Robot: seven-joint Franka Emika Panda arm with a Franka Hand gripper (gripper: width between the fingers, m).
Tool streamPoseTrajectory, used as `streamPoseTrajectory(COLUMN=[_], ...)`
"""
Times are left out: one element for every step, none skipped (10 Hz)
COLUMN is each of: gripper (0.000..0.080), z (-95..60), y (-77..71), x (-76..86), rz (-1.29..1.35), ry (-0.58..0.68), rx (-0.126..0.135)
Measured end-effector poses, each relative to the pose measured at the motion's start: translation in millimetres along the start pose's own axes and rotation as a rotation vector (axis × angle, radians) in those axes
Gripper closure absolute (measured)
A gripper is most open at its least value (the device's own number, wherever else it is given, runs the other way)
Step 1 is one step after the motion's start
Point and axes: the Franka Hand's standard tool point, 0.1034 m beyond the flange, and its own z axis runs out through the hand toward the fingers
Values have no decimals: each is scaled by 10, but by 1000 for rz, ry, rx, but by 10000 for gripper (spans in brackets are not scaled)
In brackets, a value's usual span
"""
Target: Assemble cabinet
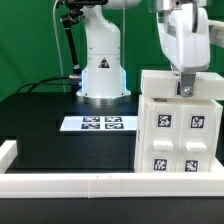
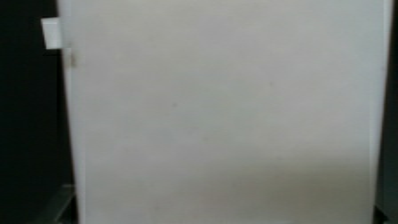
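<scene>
The cabinet (image 1: 160, 97) is standing seemingly near-built, the gripper (image 1: 185, 88) is closed on its top piece, gripping it.

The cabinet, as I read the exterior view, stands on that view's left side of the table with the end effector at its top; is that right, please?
Not quite. The cabinet stands on the exterior view's right side of the table, not its left, as the exterior view shows. The end effector is indeed at its top.
</scene>
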Motion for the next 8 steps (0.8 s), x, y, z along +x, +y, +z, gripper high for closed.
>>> streamPoseTrajectory(gripper=[253, 253, 253, 253, 80, 25, 25, 5], z=[0, 0, -4, -4, -5, -57, -123, -208], y=[-7, -6, -15, -17, -15, -18, -20, -39], x=[7, -5, -22, -26, -33, -46, -66, -87], rz=[33, 57, 111, 81, 75, 56, 53, 42], ry=[-4, -6, -14, -14, -15, -33, -39, -54], rx=[3, 4, 8, 10, 10, 14, 22, 33])
